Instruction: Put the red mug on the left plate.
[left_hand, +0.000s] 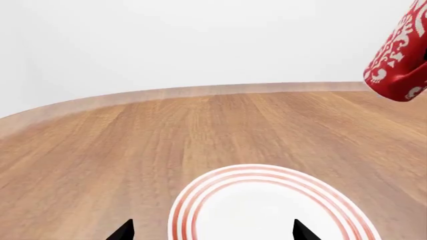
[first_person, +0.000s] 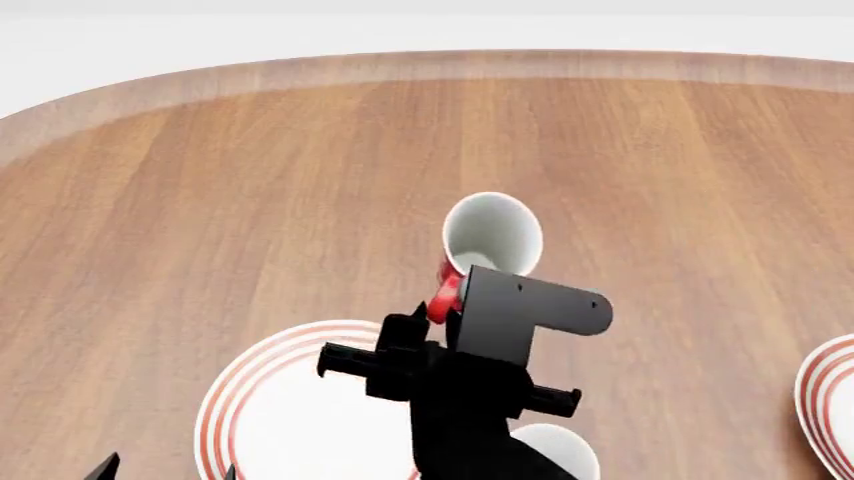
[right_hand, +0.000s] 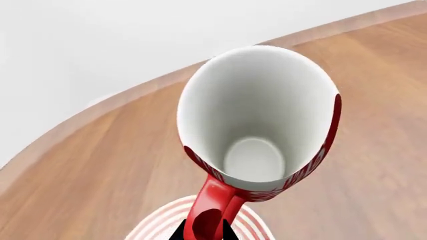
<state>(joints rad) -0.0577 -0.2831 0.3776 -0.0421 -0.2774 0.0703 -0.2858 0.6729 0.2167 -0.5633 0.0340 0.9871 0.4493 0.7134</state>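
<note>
- The right gripper (right_hand: 202, 235) is clamping the mug (right_hand: 257, 120) by its handle, holding it in the air above the table (first_person: 200, 200).
- The mug is hanging past the plate's (first_person: 287, 400) far edge.
- The left gripper (left_hand: 213, 231) is hovering at the near left of the plate, fingers apart.

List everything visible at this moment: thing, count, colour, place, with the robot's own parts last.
red mug: one, red with white pattern, white inside; held in the air by its handle, above the table beyond the left plate.
left plate: one, white with red rings; near edge of table, left of centre.
right plate: one, same look; at the right edge of the head view, cut off.
white mug: one; partly hidden behind the right arm.
table: one, brown wood.
right gripper: black, shut on the mug handle.
left gripper: black tips apart, at the near left of the left plate.
</note>
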